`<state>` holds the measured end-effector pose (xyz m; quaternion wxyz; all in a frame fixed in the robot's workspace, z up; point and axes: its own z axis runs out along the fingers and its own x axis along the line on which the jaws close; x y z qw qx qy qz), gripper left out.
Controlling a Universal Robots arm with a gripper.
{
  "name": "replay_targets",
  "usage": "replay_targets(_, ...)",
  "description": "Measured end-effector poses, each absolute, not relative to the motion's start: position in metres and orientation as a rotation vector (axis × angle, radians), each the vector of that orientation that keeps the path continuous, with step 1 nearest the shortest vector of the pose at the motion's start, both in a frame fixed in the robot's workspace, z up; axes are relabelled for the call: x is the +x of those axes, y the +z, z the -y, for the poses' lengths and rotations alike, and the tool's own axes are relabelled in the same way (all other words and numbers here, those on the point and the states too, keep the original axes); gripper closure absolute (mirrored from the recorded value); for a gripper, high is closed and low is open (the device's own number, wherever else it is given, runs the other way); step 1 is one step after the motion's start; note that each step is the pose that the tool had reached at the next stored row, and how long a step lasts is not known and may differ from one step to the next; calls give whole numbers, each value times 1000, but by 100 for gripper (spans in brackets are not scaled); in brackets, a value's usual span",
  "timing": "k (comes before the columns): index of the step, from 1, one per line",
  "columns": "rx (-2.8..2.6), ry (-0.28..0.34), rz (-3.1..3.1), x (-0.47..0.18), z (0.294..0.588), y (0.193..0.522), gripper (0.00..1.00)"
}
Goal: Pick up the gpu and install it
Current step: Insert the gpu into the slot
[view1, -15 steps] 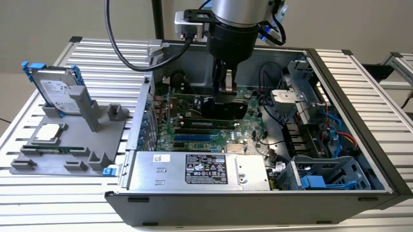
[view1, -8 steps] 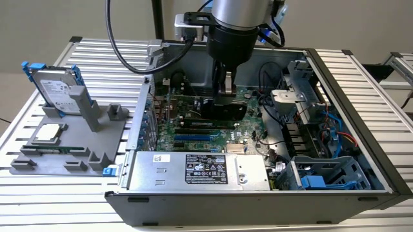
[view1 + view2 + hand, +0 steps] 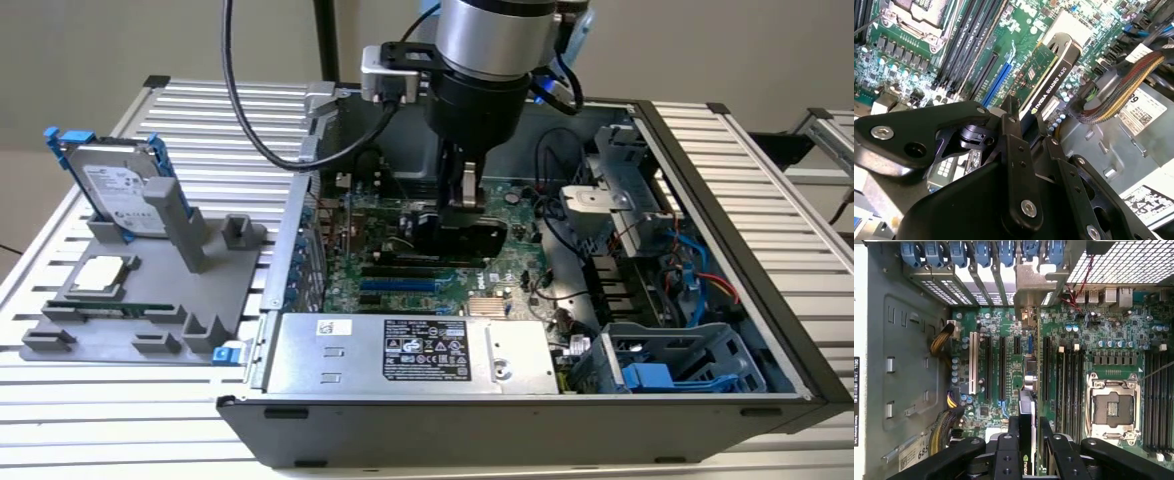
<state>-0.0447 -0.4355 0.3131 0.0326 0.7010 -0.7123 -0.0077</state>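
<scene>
My gripper [image 3: 461, 203] reaches down into the open computer case [image 3: 694, 150] and is shut on the gpu [image 3: 461, 236], a black-coolered card standing on edge just over the green motherboard [image 3: 400, 262]. In the second wrist view the gpu [image 3: 1050, 75] sticks out from between the black fingers [image 3: 1013, 131], its green board facing the blue and black expansion slots [image 3: 996, 82]. The first wrist view looks down the card's thin edge [image 3: 1027, 407], with its silver bracket [image 3: 1031, 285] at the rear slot openings. Whether it sits in a slot I cannot tell.
On the exterior view's left, a grey fixture [image 3: 200, 300] holds a silver hard drive with blue rails [image 3: 118, 185]. The power supply [image 3: 414, 352] lies along the case front beside a blue drive cage [image 3: 667, 370]. Cable bundles [image 3: 1114, 85] and the CPU socket [image 3: 1111, 407] flank the card.
</scene>
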Motion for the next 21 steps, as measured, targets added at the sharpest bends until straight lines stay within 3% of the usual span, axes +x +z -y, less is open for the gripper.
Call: replay_targets(21, 2174, 16, 2212, -57, 438, 292, 100)
